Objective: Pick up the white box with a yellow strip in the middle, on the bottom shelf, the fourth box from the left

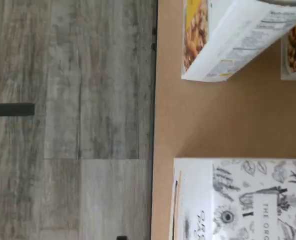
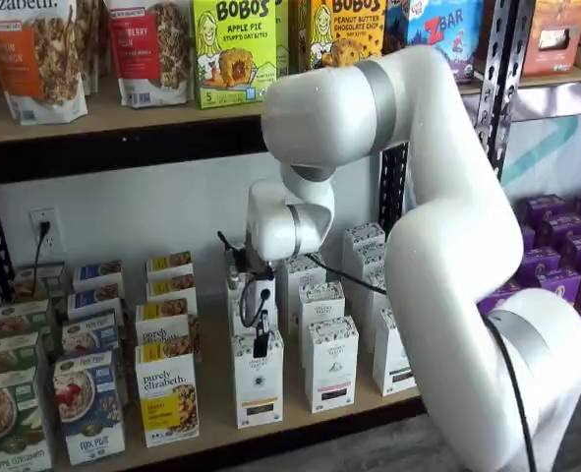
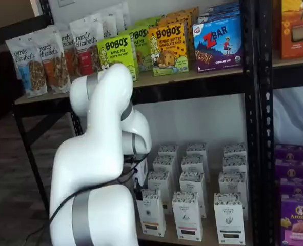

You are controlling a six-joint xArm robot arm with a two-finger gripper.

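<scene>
The white box [image 2: 259, 389] stands at the front of the bottom shelf [image 2: 211, 393], a thin yellow strip low on its face. It also shows in a shelf view [image 3: 152, 211] beside the arm. My gripper [image 2: 261, 346] hangs straight above it, its black fingertips just over the box's speckled top, open and holding nothing. The wrist view looks down on that speckled top [image 1: 243, 200] with the strip along its edge, on the tan board [image 1: 203, 125]. In one shelf view the arm hides most of the gripper.
A purely elizabeth box [image 2: 168, 398] stands close on the left, also in the wrist view [image 1: 228, 40]. Like white cartons [image 2: 331, 366] stand on the right and behind. A black upright [image 2: 393, 187] rises behind. Purple boxes [image 2: 555, 265] are far right. Grey floor [image 1: 67, 120] lies past the shelf's edge.
</scene>
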